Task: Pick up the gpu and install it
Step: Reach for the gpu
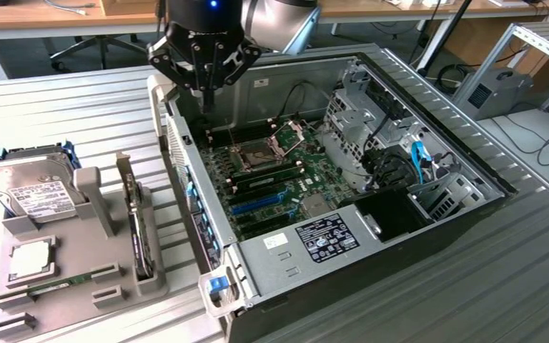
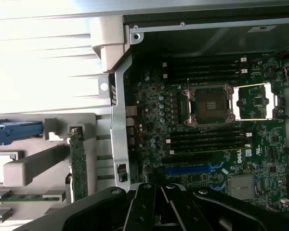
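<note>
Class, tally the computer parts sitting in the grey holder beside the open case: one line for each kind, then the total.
hard drive: 1
square silver chip: 1
RAM stick: 1
gpu: 1
Total: 4

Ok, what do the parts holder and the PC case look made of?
Parts holder: probably plastic, matte grey, judging by thick blocky moulded shapes. PC case: sheet metal, bare dull silver inside with folded punched edges, black outside.
</note>
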You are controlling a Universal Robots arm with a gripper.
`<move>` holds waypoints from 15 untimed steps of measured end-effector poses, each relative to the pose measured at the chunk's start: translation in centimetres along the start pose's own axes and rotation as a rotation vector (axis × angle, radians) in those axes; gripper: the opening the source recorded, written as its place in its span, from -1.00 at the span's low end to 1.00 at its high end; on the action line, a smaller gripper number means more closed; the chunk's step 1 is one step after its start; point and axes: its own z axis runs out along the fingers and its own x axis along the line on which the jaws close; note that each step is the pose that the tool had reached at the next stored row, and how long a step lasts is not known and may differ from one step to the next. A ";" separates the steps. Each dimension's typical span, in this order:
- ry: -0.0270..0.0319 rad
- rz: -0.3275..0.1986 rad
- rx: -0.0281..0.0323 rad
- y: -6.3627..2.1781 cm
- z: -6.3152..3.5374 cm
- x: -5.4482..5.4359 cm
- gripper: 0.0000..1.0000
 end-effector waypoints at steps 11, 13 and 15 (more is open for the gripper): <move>0.0000 0.000 0.0000 -0.07 -0.02 0.9 -0.79; 0.0000 0.000 -0.0001 -0.07 -0.02 1.0 -0.79; 0.0000 0.000 -0.0001 -0.08 -0.03 1.0 -0.79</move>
